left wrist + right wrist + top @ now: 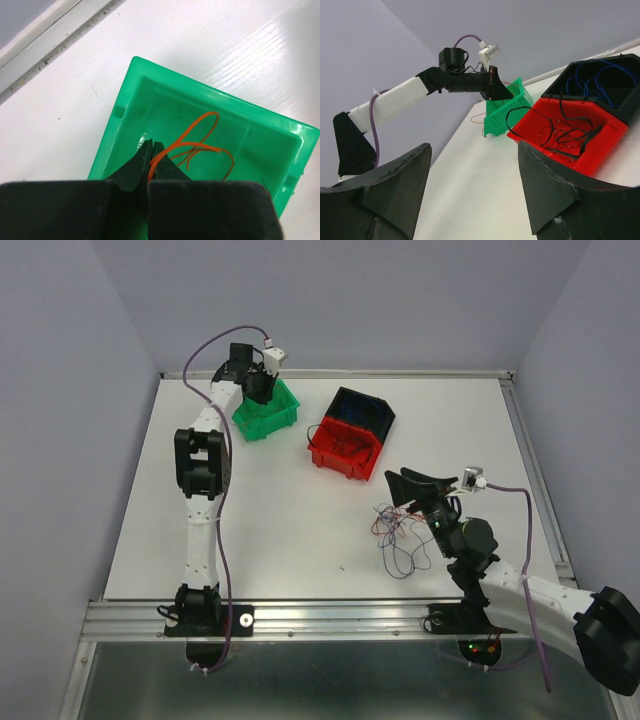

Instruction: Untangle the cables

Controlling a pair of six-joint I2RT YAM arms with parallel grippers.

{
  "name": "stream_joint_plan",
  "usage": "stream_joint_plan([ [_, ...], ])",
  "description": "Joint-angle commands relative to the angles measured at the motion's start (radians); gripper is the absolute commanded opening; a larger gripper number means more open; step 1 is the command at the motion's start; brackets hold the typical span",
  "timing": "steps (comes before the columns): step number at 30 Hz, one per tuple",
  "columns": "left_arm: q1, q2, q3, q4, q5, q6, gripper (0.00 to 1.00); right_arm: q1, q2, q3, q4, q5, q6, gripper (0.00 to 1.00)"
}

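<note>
My left gripper point(151, 148) is shut on an orange wire point(200, 147), held over the inside of the green bin point(130, 100); it shows at the back, just left of centre, in the top view point(258, 383). My right gripper point(418, 483) is open and empty, tilted up above the table. A loose tangle of thin wires point(400, 538) lies on the table just in front of it. The red bin point(600, 145) holds black and red wires point(560, 132). The black bin point(620, 95) holds blue wires point(600, 75).
The green bin point(268, 412), red bin point(345, 448) and black bin point(365, 410) stand at the back of the white table. A thin red wire point(482, 120) hangs from the green bin's side. A metal rail runs along the table's near edge point(330, 615).
</note>
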Motion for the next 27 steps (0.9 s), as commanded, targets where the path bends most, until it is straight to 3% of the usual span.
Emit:
stream_joint_plan([
  [1, 0.009, -0.095, 0.041, -0.058, 0.042, 0.02, 0.03, 0.006, -0.027, -0.024, 0.031, 0.001, 0.005, 0.75],
  [8, 0.011, -0.133, 0.025, -0.088, 0.039, 0.052, 0.29, 0.006, -0.029, -0.028, 0.031, 0.004, 0.008, 0.75],
  [12, 0.009, -0.171, 0.011, -0.156, 0.026, 0.085, 0.38, 0.006, -0.024, -0.03, 0.031, 0.007, 0.01, 0.75],
  [18, 0.009, -0.296, -0.132, -0.173, -0.004, 0.128, 0.58, 0.008, -0.017, -0.025, 0.028, 0.005, 0.002, 0.76],
  [22, 0.011, -0.433, -0.235, -0.136, -0.021, 0.145, 0.71, 0.006, 0.014, 0.135, -0.252, 0.017, -0.013, 0.83],
  [25, 0.009, -0.541, -0.335, -0.087, -0.03, 0.151, 0.84, 0.008, 0.049, 0.276, -0.672, 0.013, -0.021, 0.91],
  [27, 0.008, -0.617, -0.404, -0.064, -0.023, 0.151, 0.87, 0.008, 0.037, 0.318, -0.821, 0.046, -0.009, 0.94],
])
